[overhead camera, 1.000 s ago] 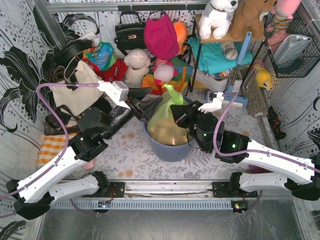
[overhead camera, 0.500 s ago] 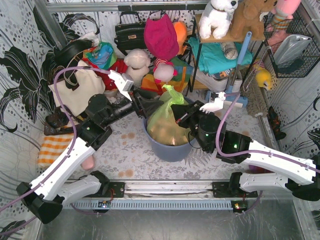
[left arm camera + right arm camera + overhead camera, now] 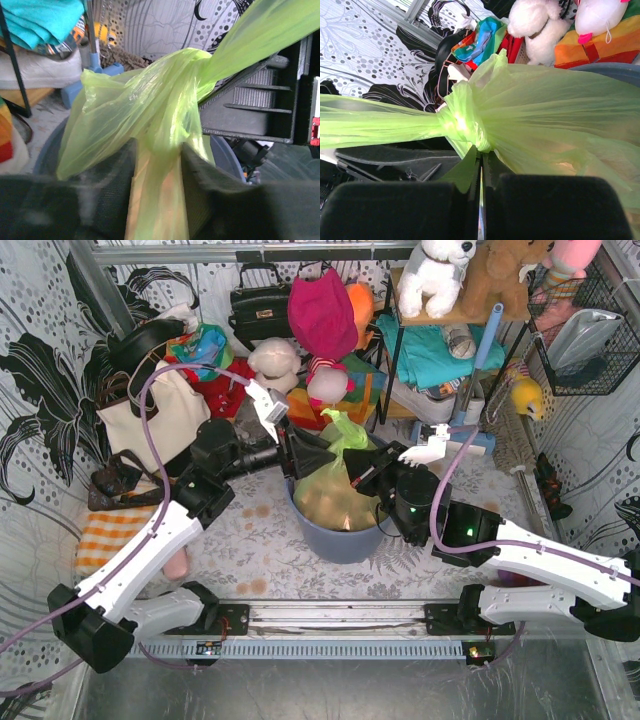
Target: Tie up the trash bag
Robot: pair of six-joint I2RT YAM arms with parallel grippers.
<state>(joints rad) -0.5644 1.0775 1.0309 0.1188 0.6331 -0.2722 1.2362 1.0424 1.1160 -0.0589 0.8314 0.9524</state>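
The lime-green trash bag [image 3: 328, 490] sits in the round blue-grey bin [image 3: 345, 542], with tan paper showing through. Its top is gathered into a knot [image 3: 192, 60], which also shows in the right wrist view [image 3: 462, 122]. My left gripper [image 3: 320, 457] is at the bag's top left. In its wrist view the left gripper [image 3: 158, 150] is closing on a handle strip [image 3: 157, 200] just below the knot. My right gripper [image 3: 358, 468] is at the bag's top right. The right gripper [image 3: 481, 157] is shut on a thin fold of bag right under the knot. A taut strip [image 3: 375, 125] runs left from the knot.
Behind the bin are stuffed toys [image 3: 272, 368], a black handbag [image 3: 258, 308], a cream tote [image 3: 150, 425] and a shelf with teal cloth [image 3: 430, 350]. An orange striped cloth [image 3: 105, 535] lies at the left. A wire basket [image 3: 585, 335] hangs at the right. The rail [image 3: 340, 618] runs along the near edge.
My left arm has swung down and to the right, bringing its gripper in against the bag's top. The right arm and the bag have hardly moved.
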